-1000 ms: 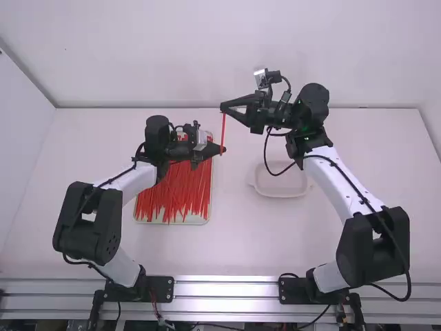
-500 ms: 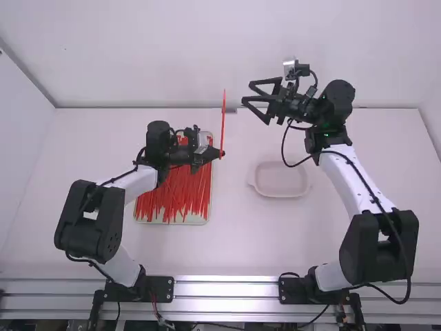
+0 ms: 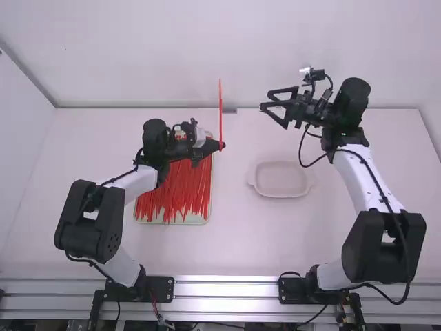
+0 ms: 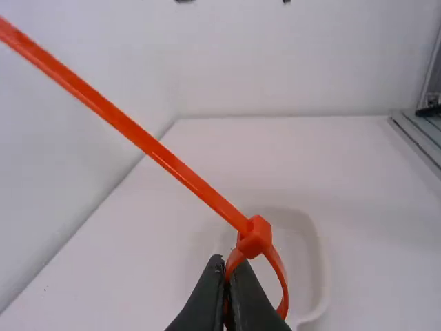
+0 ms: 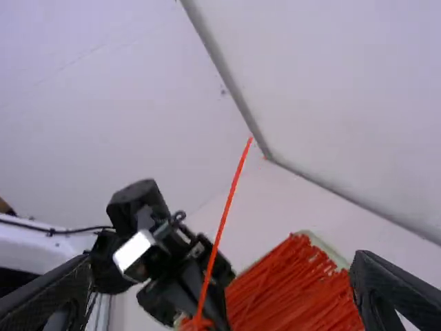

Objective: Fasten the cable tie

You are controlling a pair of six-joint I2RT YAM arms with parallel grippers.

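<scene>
Where the high view looks down on the tabletop (image 3: 83, 145), I see the red cable tie (image 3: 221, 114) standing with its long axis toward 12 o'clock. Its thin free tip shows against the back wall, and its head end is pinched in my clenched left hand (image 3: 218, 145). That hand sits over the 1 o'clock corner of a tray (image 3: 173, 222) fanned with spare ties (image 3: 172, 196), all flat, straight red plastic strips. My right hand (image 3: 272, 105) hangs at 3 o'clock of the tie's upper part, well apart from it, with its fingers spread on nothing. A smooth white dish (image 3: 280, 181) with rounded corners lies at 4 o'clock of the left hand.

From the left wrist, the black fingertips close on a small curled loop just under the blocky head. The strap runs off straight, and its tip is cut off.

From the right wrist, that hand's own fingers stand wide apart. The tie is a thin line rising from the left hand, and I cannot make out its loop.
</scene>
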